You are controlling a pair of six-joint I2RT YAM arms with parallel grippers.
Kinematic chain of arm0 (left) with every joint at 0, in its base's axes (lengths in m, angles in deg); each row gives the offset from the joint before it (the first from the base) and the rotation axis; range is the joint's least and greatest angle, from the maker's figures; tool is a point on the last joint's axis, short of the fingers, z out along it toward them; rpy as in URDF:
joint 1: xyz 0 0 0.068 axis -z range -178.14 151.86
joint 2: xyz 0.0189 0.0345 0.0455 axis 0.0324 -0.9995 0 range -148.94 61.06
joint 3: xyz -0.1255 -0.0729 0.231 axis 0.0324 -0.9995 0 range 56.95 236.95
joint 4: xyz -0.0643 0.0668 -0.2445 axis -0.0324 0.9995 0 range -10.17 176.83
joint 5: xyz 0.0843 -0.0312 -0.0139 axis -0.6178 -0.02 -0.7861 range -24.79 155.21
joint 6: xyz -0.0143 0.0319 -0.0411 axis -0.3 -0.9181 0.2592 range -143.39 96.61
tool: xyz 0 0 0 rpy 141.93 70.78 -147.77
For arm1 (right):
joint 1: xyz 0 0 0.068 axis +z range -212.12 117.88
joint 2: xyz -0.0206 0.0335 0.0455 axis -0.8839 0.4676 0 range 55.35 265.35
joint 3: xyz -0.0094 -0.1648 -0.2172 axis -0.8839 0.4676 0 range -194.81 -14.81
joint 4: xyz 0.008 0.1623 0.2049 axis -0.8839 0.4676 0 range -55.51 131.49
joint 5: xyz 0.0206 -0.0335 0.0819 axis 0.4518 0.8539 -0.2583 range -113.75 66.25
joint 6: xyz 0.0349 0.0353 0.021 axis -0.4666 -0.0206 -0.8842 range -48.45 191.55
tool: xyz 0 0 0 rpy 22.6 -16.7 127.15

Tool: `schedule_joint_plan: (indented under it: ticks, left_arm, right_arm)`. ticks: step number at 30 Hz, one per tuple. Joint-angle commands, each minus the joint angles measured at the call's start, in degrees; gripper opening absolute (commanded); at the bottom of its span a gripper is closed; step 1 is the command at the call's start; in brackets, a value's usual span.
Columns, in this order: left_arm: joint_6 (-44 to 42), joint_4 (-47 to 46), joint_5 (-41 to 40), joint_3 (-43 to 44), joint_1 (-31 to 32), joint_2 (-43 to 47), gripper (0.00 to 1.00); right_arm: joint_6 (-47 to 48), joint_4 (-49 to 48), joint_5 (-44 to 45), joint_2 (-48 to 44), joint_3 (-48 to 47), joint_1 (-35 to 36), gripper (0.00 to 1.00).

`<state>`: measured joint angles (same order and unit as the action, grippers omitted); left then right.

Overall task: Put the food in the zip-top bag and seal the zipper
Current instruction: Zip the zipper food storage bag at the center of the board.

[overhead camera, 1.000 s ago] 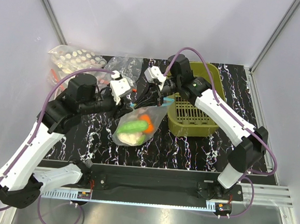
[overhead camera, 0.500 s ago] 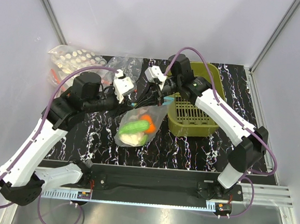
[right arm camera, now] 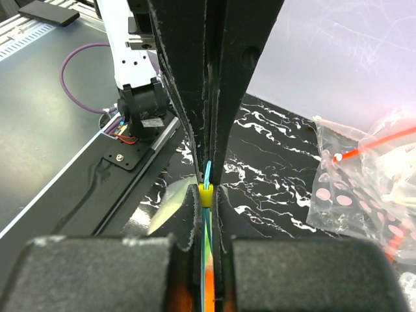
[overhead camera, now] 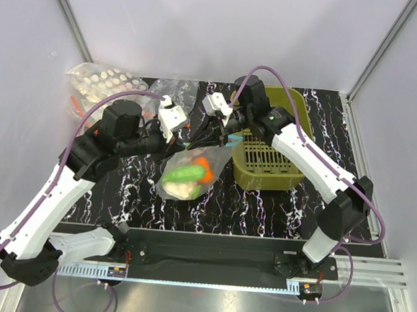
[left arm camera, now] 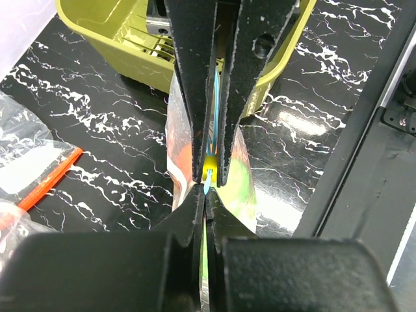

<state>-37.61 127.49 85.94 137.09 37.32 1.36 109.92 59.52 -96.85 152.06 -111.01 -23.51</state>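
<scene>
The clear zip-top bag (overhead camera: 187, 174) hangs between my two grippers over the black marble table. It holds the food: a green piece (overhead camera: 183, 173), an orange piece (overhead camera: 205, 166) and a cream piece (overhead camera: 180, 190). My left gripper (overhead camera: 189, 142) and right gripper (overhead camera: 208, 137) are both shut on the teal zipper (overhead camera: 227, 139), tip to tip. In the left wrist view my gripper (left arm camera: 205, 195) pinches the teal zipper (left arm camera: 214, 117) just below a yellow slider (left arm camera: 209, 170). In the right wrist view my gripper (right arm camera: 207, 190) grips the zipper (right arm camera: 208, 172) at the slider (right arm camera: 206, 194).
An olive-green basket (overhead camera: 293, 178) stands right of the bag, also in the left wrist view (left arm camera: 110, 39). A clear bag of white round pieces (overhead camera: 102, 82) and a clear bag with a red-orange strip (left arm camera: 49, 182) lie at the back left.
My left gripper has shut on the strip, close to the right gripper. The bag has hardly moved.
</scene>
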Motion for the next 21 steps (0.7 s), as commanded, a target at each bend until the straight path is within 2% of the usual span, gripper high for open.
schedule_joint_plan:
  ticks: [1,10,14,21]
  left_arm:
    - [1.8,-3.2,-2.0,4.5,-0.8,1.8,0.0]
    - [3.0,-1.9,-0.3,7.6,-5.0,2.8,0.0]
    - [3.5,-1.1,-1.8,10.9,-5.7,2.8,0.0]
    - [5.2,0.5,-15.4,16.5,-6.8,2.6,0.0]
  right_arm:
    - [2.1,0.7,-1.2,-1.3,1.1,-1.1,0.0]
    - [4.3,2.5,-1.6,-2.0,5.0,-3.9,0.0]
    - [6.1,4.7,-1.9,-1.9,6.5,-5.0,0.0]
    - [8.9,8.5,-1.6,-2.4,10.4,-7.6,0.0]
